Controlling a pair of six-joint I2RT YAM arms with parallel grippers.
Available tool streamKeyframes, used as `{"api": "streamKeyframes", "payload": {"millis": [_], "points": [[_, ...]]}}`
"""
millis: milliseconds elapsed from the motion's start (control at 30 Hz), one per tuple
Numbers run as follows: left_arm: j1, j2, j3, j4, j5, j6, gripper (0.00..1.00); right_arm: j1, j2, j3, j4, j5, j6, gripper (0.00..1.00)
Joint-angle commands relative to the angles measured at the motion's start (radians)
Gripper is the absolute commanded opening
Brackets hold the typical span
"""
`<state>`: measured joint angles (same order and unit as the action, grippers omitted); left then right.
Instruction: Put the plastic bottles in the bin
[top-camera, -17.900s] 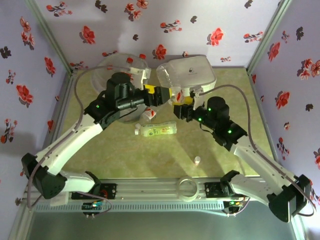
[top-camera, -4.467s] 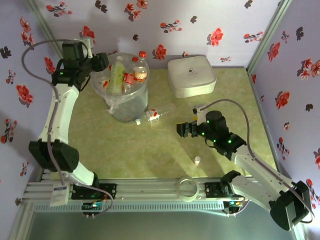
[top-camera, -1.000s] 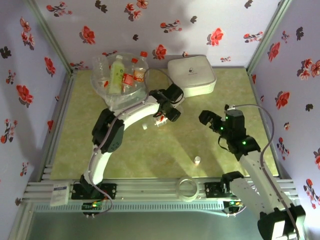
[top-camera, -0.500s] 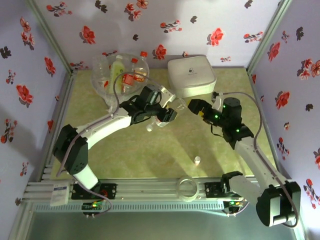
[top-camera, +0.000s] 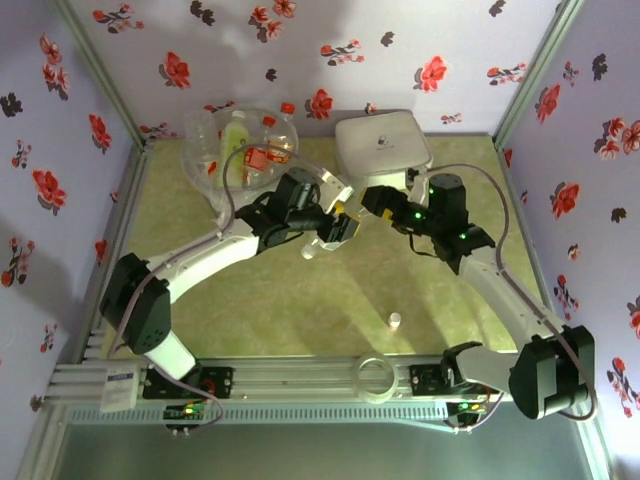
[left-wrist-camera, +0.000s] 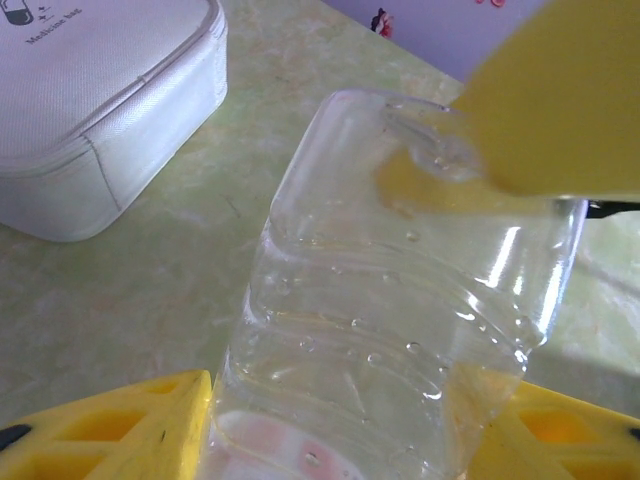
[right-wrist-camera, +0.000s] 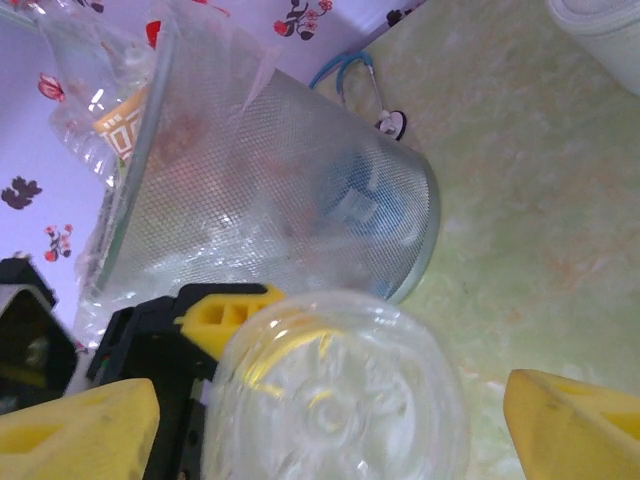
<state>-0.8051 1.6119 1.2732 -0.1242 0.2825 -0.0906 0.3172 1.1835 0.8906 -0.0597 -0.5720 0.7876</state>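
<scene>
Our left gripper (left-wrist-camera: 360, 410) pinches a clear bottle (left-wrist-camera: 390, 300) around the middle of its body, one yellow finger on each side, and seems to hold it up off the tabletop (top-camera: 250, 310), between the bin (right-wrist-camera: 300, 190) and the white box (top-camera: 383, 150). Our right gripper (right-wrist-camera: 335, 415) faces the bottle's base end-on. Its jaws are spread to either side with gaps showing, though in the left wrist view one finger appears to brush the far end. We read this as a handover just short of a second grip.

The main risk is timing: if the left gripper lets go before the right one bites, the bottle drops and rolls. The wall is thin and slick, so a hard squeeze near the base could dent it and squirt it out. A grip that far toward the end also leaves the bottle free to swing.

The bin stands at the far left, on the other side of our left arm, so a reach from the right could clip that arm. Other bottles (top-camera: 235, 140) already poke above the rim, and another dropped on top may bounce off.
</scene>
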Motion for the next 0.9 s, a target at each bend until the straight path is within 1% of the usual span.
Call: {"api": "streamKeyframes", "payload": {"millis": [0, 200, 300, 433, 533, 767, 800, 867], "points": [[-0.009, -0.037, -0.006, 0.038, 0.021, 0.025, 0.60, 0.002, 0.032, 0.031, -0.027, 0.021, 0.011, 0.87], [-0.017, -0.028, 0.015, 0.029, 0.021, 0.043, 0.60, 0.002, 0.077, 0.048, 0.008, -0.007, 0.040, 0.86], [-0.017, -0.031, 0.017, 0.035, 0.020, 0.038, 0.60, 0.002, 0.084, 0.057, -0.015, -0.001, 0.029, 0.74], [-0.016, -0.049, 0.018, 0.040, -0.010, 0.028, 0.61, -0.001, 0.078, 0.056, -0.023, 0.013, 0.028, 0.67], [-0.016, -0.059, 0.024, 0.037, -0.033, 0.024, 0.63, -0.003, 0.072, 0.063, -0.022, 0.018, 0.035, 0.59], [-0.016, -0.076, 0.026, 0.050, -0.055, 0.015, 0.64, -0.002, 0.053, 0.100, -0.059, 0.036, 0.024, 0.49], [-0.016, -0.079, 0.027, 0.053, -0.055, 0.010, 0.66, -0.003, 0.049, 0.107, -0.064, 0.039, 0.022, 0.48], [-0.016, -0.088, 0.035, 0.048, -0.054, 0.004, 0.73, -0.005, 0.037, 0.125, -0.073, 0.042, 0.021, 0.48]]}}
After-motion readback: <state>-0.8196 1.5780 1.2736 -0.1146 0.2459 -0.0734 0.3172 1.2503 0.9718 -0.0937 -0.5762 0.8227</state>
